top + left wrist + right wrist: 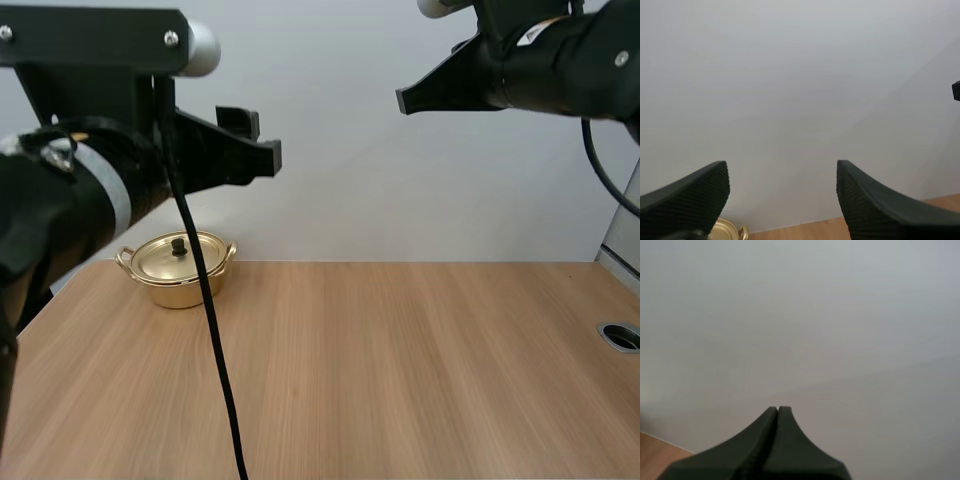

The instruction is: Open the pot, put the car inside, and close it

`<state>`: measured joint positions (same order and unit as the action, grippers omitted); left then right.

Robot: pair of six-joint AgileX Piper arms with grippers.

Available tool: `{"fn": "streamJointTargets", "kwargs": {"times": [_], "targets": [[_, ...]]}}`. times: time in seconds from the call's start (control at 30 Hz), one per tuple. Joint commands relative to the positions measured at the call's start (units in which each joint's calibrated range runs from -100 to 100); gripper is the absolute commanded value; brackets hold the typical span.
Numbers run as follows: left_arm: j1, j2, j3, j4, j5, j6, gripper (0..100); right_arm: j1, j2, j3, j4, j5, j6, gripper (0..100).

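Left claw (781,174) with fingers spread wide apart and holding nothing, raised well above the tabletop (400,360). Right claw (778,412) with fingers pressed together into a single wedge, also empty and held high on the opposite side. Neither claw is near any object.

Pot (178,272): gold-coloured, two-handled, standing upright near the far left corner of the tabletop, close to the far edge. Lid (165,257) seated flat on the pot, with a small dark knob (179,245) at its centre. The opening step is already done.

Probable hazards, judged from this arrangement:
(a) The knob is a small target. A descent that arrives off-centre would probably pinch only its rim and let the lid slip or drop back askew.
(b) The pot looks light and thin-walled. A sideways nudge from a finger, or a lid lifted at an angle, could drag or tip it.
(c) It stands close to the far edge and the left corner, so any push that way leaves little margin before it goes over.
(d) The left arm reaches over the pot from above, so the knob may be hidden from the high view during the descent.
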<state>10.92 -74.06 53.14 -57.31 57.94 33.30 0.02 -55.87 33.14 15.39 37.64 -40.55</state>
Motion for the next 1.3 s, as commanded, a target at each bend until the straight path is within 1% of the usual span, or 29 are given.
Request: {"fn": "streamJointTargets", "kwargs": {"times": [0.0,0.07,0.1,0.17,0.23,0.27,0.33,0.47,0.53,0.57,0.63,0.7,0.73,0.83,0.97,1.03,1.07,1.13,1.23,1.27], "targets": [[-1.9,-19.43,1.68,15.59,-0.04,-13.34,100,-0.72,-4.92,13.31,3.49,-1.2,-0.03,0],[-4.35,-19.43,2.51,26.32,-0.9,-22.38,100,-2.6,-8.7,17.78,6.04,-1.29,-0.03,0],[-5.45,-19.43,2.8,31.33,-1.06,-25.34,100,-3.54,-10.83,20.17,6.92,-1.72,-0.03,0],[-7.16,-19.54,2.95,39.0,-1.06,-28.39,100,-4.7,-14.9,23.92,8.51,-2.2,-0.03,0],[-8.28,-19.69,2.95,45.39,-1.06,-28.92,100,-4.99,-19.3,27.2,9.46,-2.02,-0.03,0],[-8.74,-19.8,3.21,47.3,-1.51,-28.92,100,-5.07,-21.84,28.57,9.73,-1.83,-0.03,0],[-9.48,-20.04,4.31,48.57,-2.77,-28.92,100,-5.07,-26.74,30.53,9.78,-0.76,-0.03,0],[-11.02,-20.04,7.53,48.41,-2.92,-28.8,100,-5.07,-35.26,32.17,9.66,7.63,-0.03,0],[-11.63,-20.04,9.58,48.31,-2.91,-28.8,98,-5.07,-38.97,32.17,9.1,9.27,-0.03,0],[-11.88,-20.04,10.63,48.18,-2.91,-28.8,95,-5.07,-40.28,32.17,8.65,9.27,-0.03,0],[-12.47,-20.04,12.15,47.57,-3.51,-28.8,85,-5.07,-42.92,32.17,7.33,9.27,-0.03,0],[-13.0,-20.04,12.96,46.22,-3.95,-28.98,70,-5.07,-44.13,32.31,5.61,10.57,-0.03,0],[-13.17,-20.04,12.96,45.44,-3.92,-29.24,64,-5.07,-44.13,32.31,4.54,11.93,-0.03,0],[-13.16,-20.04,12.96,42.6,-4.93,-29.17,45,-5.16,-44.13,33.3,2.76,16.59,-0.03,0],[-13.16,-20.04,12.96,41.9,-3.32,-29.17,22,-6.04,-44.13,36.55,2.5,18.02,0.64,0],[-13.16,-20.4,12.96,41.9,-0.1,-29.17,9,-6.43,-44.13,38.99,2.34,17.67,3.24,0],[-13.16,-21.06,12.96,42.1,1.3,-29.17,0,-6.49,-44.13,39.94,2.34,17.67,4.54,0],[-13.16,-23.5,12.96,43.52,1.75,-29.08,0,-6.49,-44.13,41.59,2.34,16.78,6.36,0],[-13.26,-25.94,13.06,44.69,-0.08,-29.08,0,-5.8,-44.13,41.72,2.26,15.24,6.8,0],[-13.33,-25.94,12.39,44.65,1.47,-29.23,0,-5.67,-44.13,41.87,2.26,15.04,6.8,0]]}}
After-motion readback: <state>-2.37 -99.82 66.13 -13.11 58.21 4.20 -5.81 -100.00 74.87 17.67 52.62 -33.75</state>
